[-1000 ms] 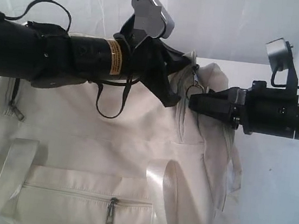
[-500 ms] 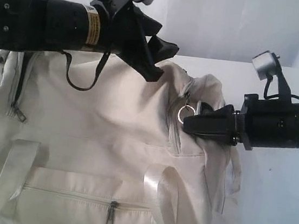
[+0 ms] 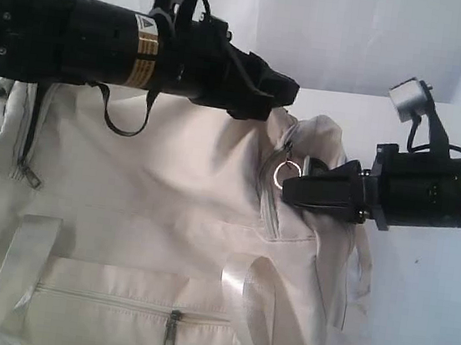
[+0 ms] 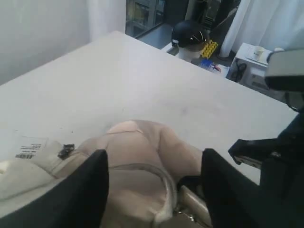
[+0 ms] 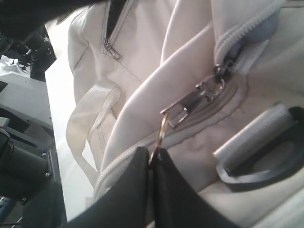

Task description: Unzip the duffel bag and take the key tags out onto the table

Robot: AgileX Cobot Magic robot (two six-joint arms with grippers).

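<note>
Duffel bag (image 3: 150, 213) is seen lying on the table (image 3: 430, 332), filling the left and middle of the exterior view. Left gripper (image 4: 154, 190) is held over the bag's top, with fingers (image 4: 88, 190) spread wide and nothing clasped between them. Right gripper (image 5: 152, 154) is pinched closed on a metal ring (image 5: 163, 129), which is linked to a zipper pull (image 5: 187, 107) at the bag's right end. A black D-ring (image 5: 251, 179) is noted near the pull.

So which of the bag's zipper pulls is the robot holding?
The ringed zipper pull on the right in the exterior view: the right gripper pinches its ring. The front-pocket pull and left-side pull hang free.
</note>
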